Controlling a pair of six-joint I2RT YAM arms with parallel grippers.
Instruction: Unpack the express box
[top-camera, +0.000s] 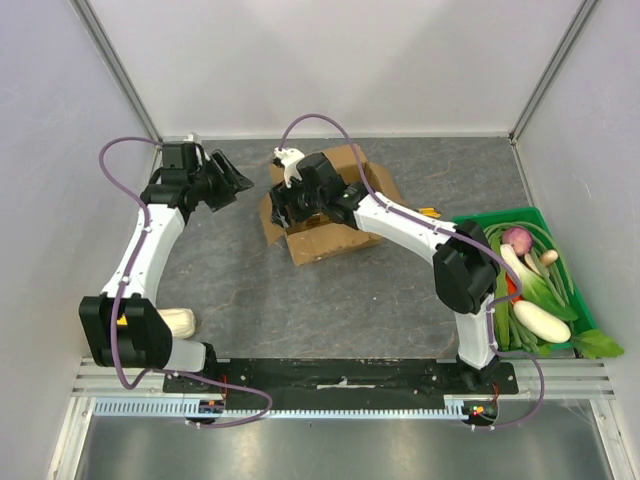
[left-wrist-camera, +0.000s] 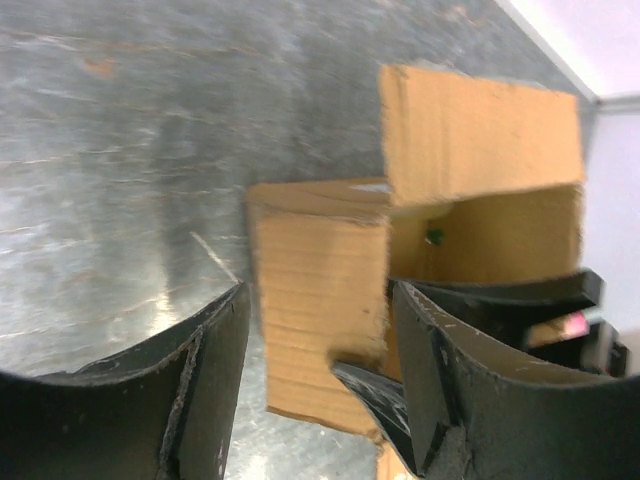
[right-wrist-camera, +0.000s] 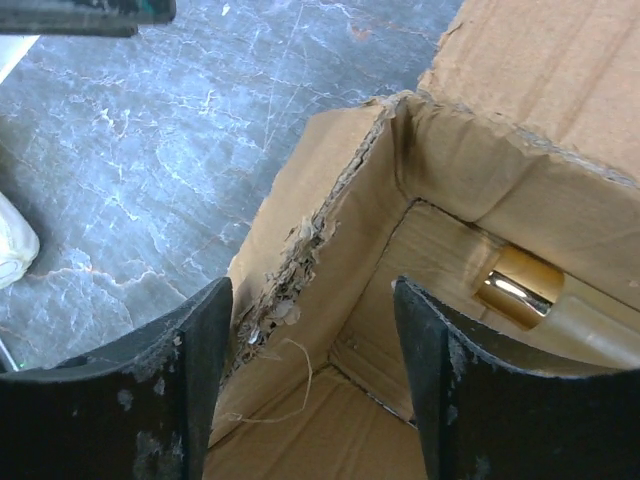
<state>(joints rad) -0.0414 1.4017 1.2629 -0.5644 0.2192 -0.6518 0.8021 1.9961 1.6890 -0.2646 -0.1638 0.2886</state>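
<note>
The express box (top-camera: 322, 243) sits mid-table, toward the far side, flaps already folded out and the top open. It is well apart from the green crate (top-camera: 503, 214) on the right. Inside, the right wrist view shows one gold-capped item (right-wrist-camera: 515, 290) lying against the far wall; you can't tell what it is, since most of it is hidden.

So the opening step looks done and the take-out step is in hand.

The right gripper (right-wrist-camera: 312, 300) hangs over the box's left end with fingers spread and nothing pinched. One finger is outside the torn wall edge and the other is over the inside. The left gripper (top-camera: 238, 180) hovers just left of the box, also spread and empty, pointing at the near flap (left-wrist-camera: 320, 330).

Next move, as a judgement: you need to shift the right gripper inward off the wall, over the gold-capped item, then drop into the box and close on it. The straddled wall is a risk, because closing here grabs cardboard, not contents. The left gripper could steady the box by a flap if it slides.

Also there: a pale vegetable (top-camera: 178, 322) lying on the table (top-camera: 330, 310) by the left arm's base.
</note>
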